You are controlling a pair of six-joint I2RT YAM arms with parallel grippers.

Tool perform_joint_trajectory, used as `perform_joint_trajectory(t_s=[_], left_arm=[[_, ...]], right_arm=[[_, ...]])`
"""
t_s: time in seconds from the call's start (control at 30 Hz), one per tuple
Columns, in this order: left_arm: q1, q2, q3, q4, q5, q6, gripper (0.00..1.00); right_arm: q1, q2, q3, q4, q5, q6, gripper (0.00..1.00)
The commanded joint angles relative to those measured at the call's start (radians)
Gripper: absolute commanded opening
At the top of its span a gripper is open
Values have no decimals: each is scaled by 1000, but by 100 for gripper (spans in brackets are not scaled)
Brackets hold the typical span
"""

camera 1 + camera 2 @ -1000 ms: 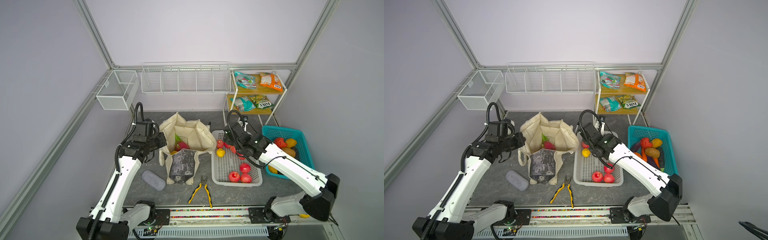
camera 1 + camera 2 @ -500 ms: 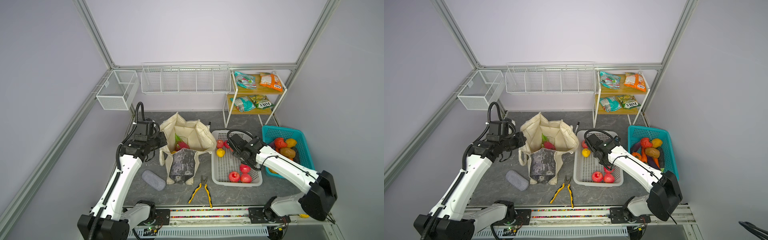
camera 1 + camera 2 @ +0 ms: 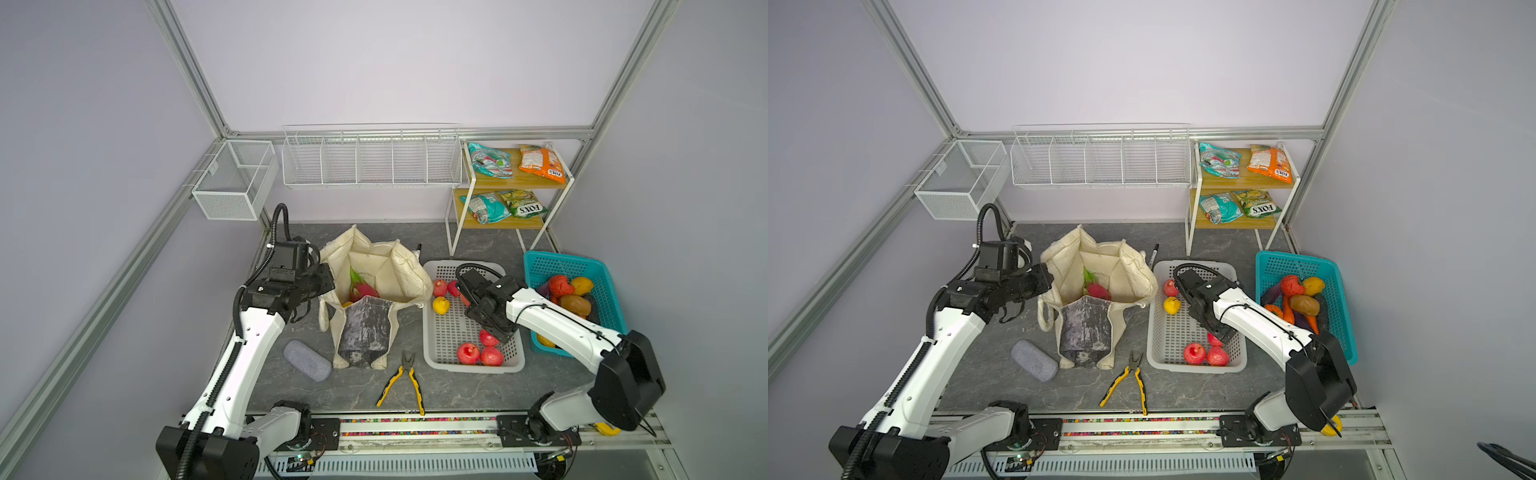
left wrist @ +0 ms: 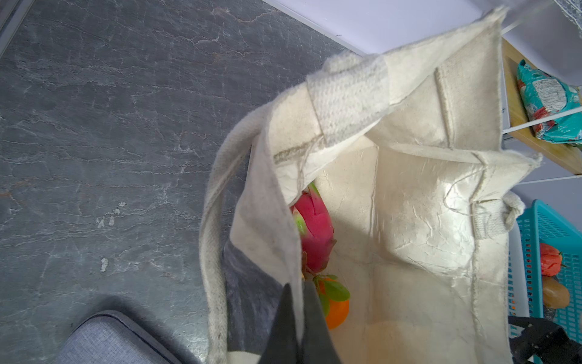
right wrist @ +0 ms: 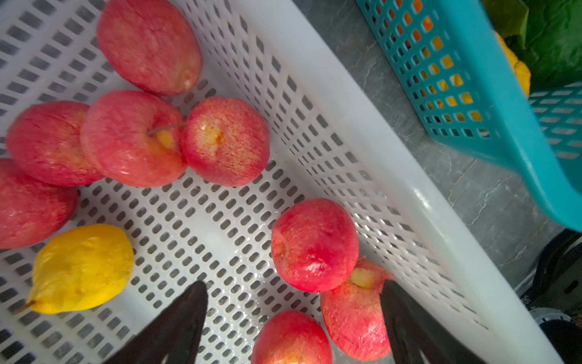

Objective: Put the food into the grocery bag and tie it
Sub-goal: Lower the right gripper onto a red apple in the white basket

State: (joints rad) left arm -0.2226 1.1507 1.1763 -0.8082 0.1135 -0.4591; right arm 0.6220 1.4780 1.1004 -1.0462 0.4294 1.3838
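Nearest me, at 6 o'clock on the desk (image 3: 457,388), the yellow-handled pliers (image 3: 401,382) are lying flat; a grey case (image 3: 306,360) is lying at their 10 o'clock. Beyond them the grocery bag (image 3: 374,266) is standing open with its dark panel facing me. My left fingers (image 4: 315,331) are pressing tight together on the bag's cream side wall at its 9 o'clock edge, with the cloth pinched between them. Inside the bag a pink dragon fruit (image 4: 315,233) is lying with an orange (image 4: 338,312) just beside it. At 3 o'clock of the bag the white basket (image 3: 473,368) is sitting on the desk; my right fingers (image 5: 176,327) are hanging spread wide over its 4 o'clock part, clasping nothing. Red apples (image 5: 315,245) are lying below and between them; whether a finger is touching one I cannot tell. A yellow pear (image 5: 82,268) is lying apart at the basket's 10 o'clock side. At 3 o'clock of that basket the teal basket (image 3: 561,266) is holding a brown potato (image 3: 575,304) among other produce. Farthest, at 1 o'clock, a two-tier rack (image 3: 515,178) is carrying four packets (image 3: 490,160).
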Motion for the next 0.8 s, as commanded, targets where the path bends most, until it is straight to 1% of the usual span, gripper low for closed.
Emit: perform_joint_trajectory(t_s=[0.0,0.37,0.63,0.77], left_arm=[[1,18,35,1,15,-8,0],[0,24,45,-3,11,-1,0],[0,18,42,-8,3,4,0],[0,17,39,-10,3,5,0]], right_arm=[[-10,31,-8,-18,-37,22,89],[-17,100,-8,-27,-57,26,89],[-20,175,16,-90,-57,35,89],[-19,182,5,-71,-55,33,89]])
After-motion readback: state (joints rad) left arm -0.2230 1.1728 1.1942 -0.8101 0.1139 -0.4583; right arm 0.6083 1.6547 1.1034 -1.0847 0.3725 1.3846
